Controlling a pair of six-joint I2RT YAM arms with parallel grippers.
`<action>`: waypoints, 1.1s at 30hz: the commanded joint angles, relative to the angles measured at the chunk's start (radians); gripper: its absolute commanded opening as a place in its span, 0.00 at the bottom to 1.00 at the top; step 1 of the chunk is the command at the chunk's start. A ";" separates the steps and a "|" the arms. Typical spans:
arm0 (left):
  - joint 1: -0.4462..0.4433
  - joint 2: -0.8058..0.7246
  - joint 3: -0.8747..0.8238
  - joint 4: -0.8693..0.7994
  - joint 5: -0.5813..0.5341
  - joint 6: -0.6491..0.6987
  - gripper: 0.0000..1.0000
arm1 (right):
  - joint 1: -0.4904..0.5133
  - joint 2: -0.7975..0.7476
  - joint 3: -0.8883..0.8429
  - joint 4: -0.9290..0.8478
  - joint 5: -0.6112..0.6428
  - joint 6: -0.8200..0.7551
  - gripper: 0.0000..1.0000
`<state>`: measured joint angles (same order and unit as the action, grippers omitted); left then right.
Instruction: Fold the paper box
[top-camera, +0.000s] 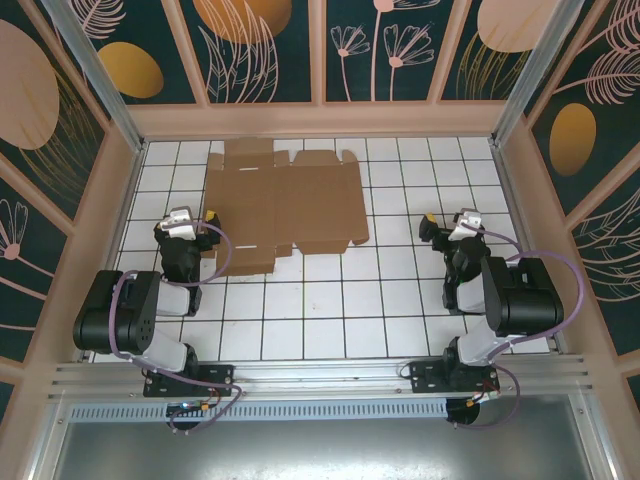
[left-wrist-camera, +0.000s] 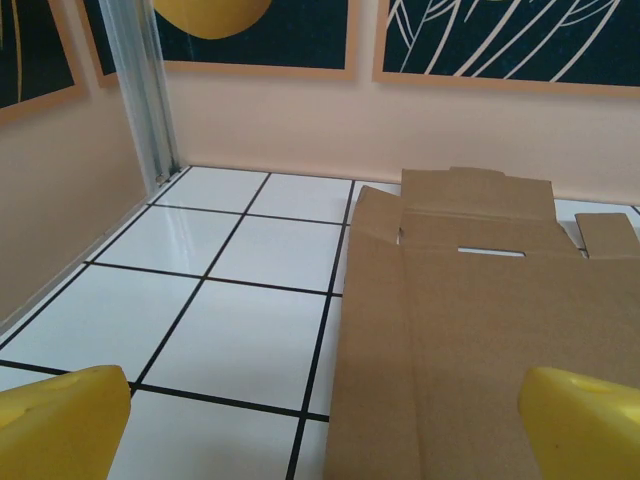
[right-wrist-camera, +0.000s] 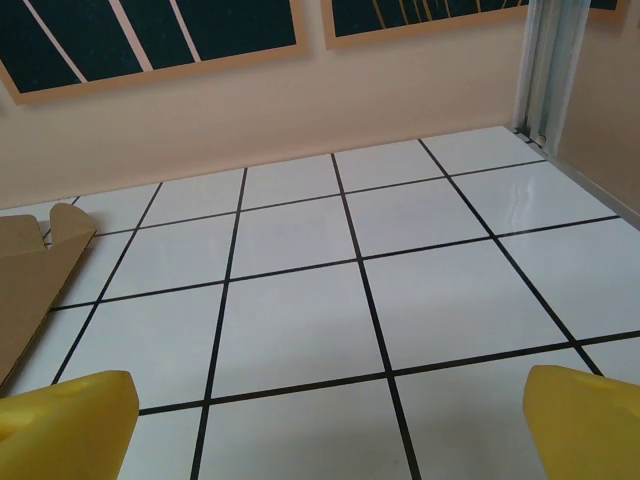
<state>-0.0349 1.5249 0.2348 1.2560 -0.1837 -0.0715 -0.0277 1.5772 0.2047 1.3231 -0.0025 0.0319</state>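
The paper box (top-camera: 285, 205) lies flat as a brown die-cut cardboard sheet on the white tiled floor, left of centre toward the back wall. In the left wrist view the paper box (left-wrist-camera: 480, 330) fills the right half, creases and a slot visible. My left gripper (top-camera: 200, 222) hovers at the sheet's left near edge, open, its yellow fingertips (left-wrist-camera: 60, 420) wide apart with nothing between them. My right gripper (top-camera: 432, 228) stands open over bare tiles to the right of the sheet, yellow fingertips (right-wrist-camera: 585, 420) spread. A corner flap of the paper box (right-wrist-camera: 35, 270) shows at the left of the right wrist view.
Peach walls with dark floral panels (top-camera: 270, 50) enclose the tiled floor (top-camera: 400, 300) on three sides. A metal corner post (left-wrist-camera: 145, 90) stands at the back left. A metal rail (top-camera: 320, 375) runs along the near edge by the arm bases.
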 joint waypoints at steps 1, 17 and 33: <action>-0.007 -0.007 -0.012 0.041 -0.016 0.013 0.99 | -0.012 -0.012 0.016 0.000 -0.014 -0.018 0.99; 0.005 -0.006 -0.002 0.023 0.008 0.007 0.99 | -0.023 -0.011 0.022 -0.009 -0.065 -0.024 0.99; 0.017 -0.005 0.007 0.006 0.036 0.003 0.99 | -0.023 -0.011 0.023 -0.015 -0.065 -0.023 0.99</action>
<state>-0.0242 1.5249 0.2337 1.2556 -0.1642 -0.0711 -0.0444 1.5772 0.2077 1.3014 -0.0547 0.0246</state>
